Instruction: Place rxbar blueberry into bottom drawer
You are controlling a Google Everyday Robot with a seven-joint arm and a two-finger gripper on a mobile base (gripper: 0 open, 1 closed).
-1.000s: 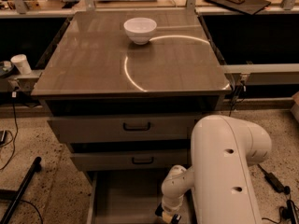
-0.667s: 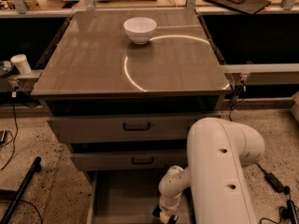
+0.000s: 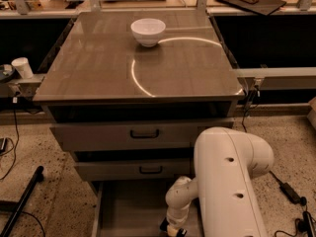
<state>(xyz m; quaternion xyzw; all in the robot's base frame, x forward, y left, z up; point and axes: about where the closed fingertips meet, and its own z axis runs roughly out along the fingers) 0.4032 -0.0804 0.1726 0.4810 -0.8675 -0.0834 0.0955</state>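
Step in hand, as I judge it: deposit of the bar in the bottom drawer [image 3: 118,209], which stands pulled out beneath the two shut upper drawers [image 3: 123,135]. The bowl [image 3: 148,30] on the tabletop [image 3: 163,68] is well apart from the work and needs no attention. To do the step well, I would hold the gripper [image 3: 174,229] over bare drawer floor, away from the left wall and clear of the drawer front above it. I would bring the bar down close to the floor before release, then withdraw straight up so that nothing is dragged out. The gripper sits low inside the bottom drawer, right of its centre, at the lower edge of the view, wrist pointing down. The arm [image 3: 229,181] rises to the right and hides the drawer's right side, so clearance there cannot be checked. Gripper state: I cannot tell whether it is parted or clamped on anything. Bar location: not made out. A small dark patch just left of the gripper tip may be the wrapper, but I cannot confirm it. No bar shows on the tabletop or the visible drawer floor.
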